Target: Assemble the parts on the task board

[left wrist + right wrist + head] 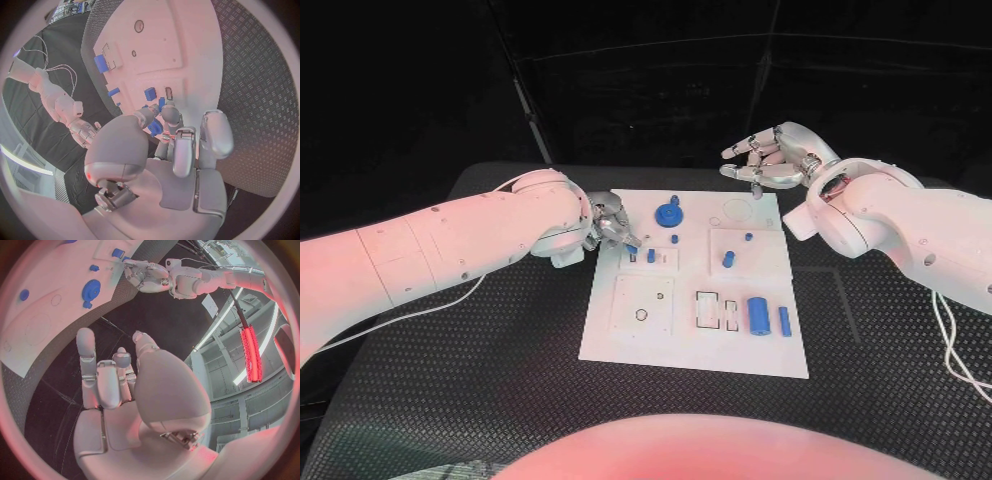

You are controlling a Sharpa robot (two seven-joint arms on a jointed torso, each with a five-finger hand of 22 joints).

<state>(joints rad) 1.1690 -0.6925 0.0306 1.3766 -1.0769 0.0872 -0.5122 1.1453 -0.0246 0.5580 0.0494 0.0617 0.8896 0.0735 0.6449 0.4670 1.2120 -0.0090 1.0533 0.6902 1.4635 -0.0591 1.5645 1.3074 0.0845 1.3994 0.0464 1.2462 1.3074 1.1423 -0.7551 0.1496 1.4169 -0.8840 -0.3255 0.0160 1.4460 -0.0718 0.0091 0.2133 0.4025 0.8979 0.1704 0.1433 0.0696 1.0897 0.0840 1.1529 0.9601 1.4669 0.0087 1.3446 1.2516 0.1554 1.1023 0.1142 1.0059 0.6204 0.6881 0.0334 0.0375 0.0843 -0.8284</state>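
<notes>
Several blue parts seated or lying on task board (661,330): gear (671,213), large cylinder (759,313). Left hand (609,226) pinches small blue part (630,246) at board's left edge, insertion apparently pending. Right hand (772,157) hovers beyond far right corner, fingers spread, holding nothing.

A: How is the left hand (606,228)?
B: The left arm comes in low, the palm turns down, and the fingers (164,114) are curled together, pinching a small blue piece at their tips.
A: And the right hand (769,160)?
B: It is raised, the fingers (86,347) apart and loosely bent, holding nothing.
</notes>
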